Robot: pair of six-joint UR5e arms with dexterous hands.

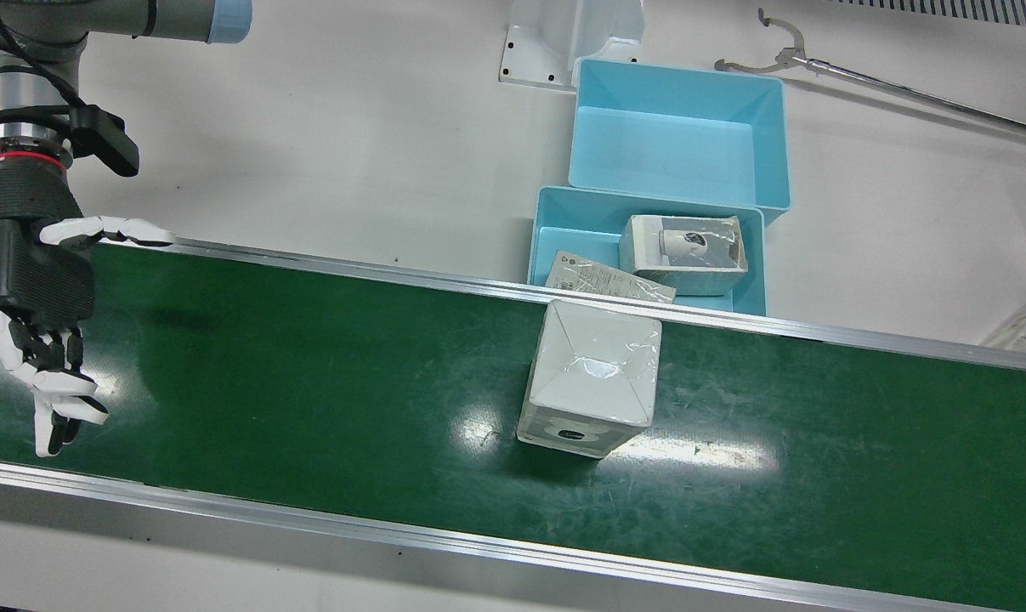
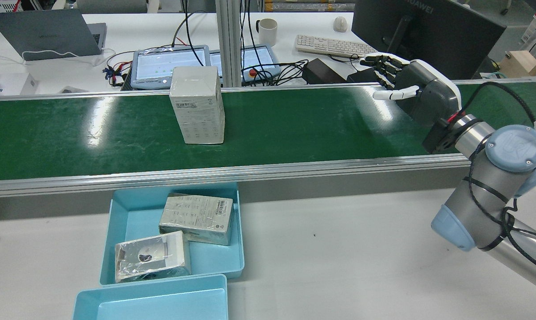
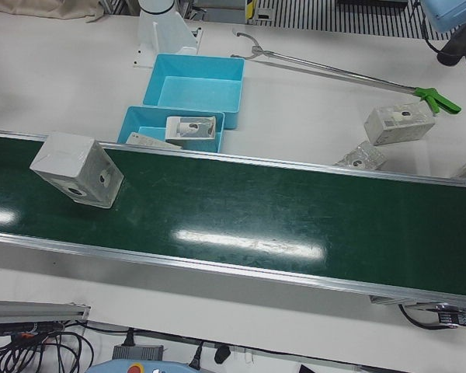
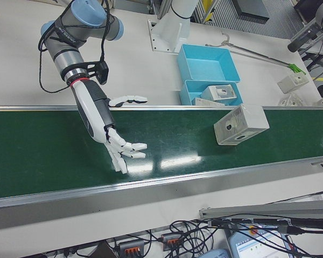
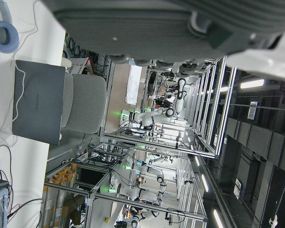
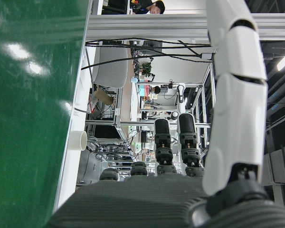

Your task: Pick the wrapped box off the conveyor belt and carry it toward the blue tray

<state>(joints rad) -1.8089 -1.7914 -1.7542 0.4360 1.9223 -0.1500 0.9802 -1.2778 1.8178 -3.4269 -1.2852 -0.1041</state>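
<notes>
While the wrapped box (image 1: pixel 589 378) stands upright mid-belt, nothing has hold of it.
box: on the green conveyor belt (image 1: pixel 308 382), just across the rail from the near blue tray (image 1: pixel 547 223)
right robot hand (image 1: pixel 32 340): spread wide, empty, over the belt, well apart from the box
left robot hand: empty, cannot tell whether open or closed, only its own camera shows part of it
approach: close from the side, fingers across opposite faces
risk: film looks slick, so squeeze firmly before lifting

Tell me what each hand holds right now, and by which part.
Nothing is held. The right hand hovers open over the green conveyor belt, apart from the upright plastic-wrapped white box. The left hand shows only partly in its own camera; it is empty, but whether it is open or closed cannot be told.
</notes>
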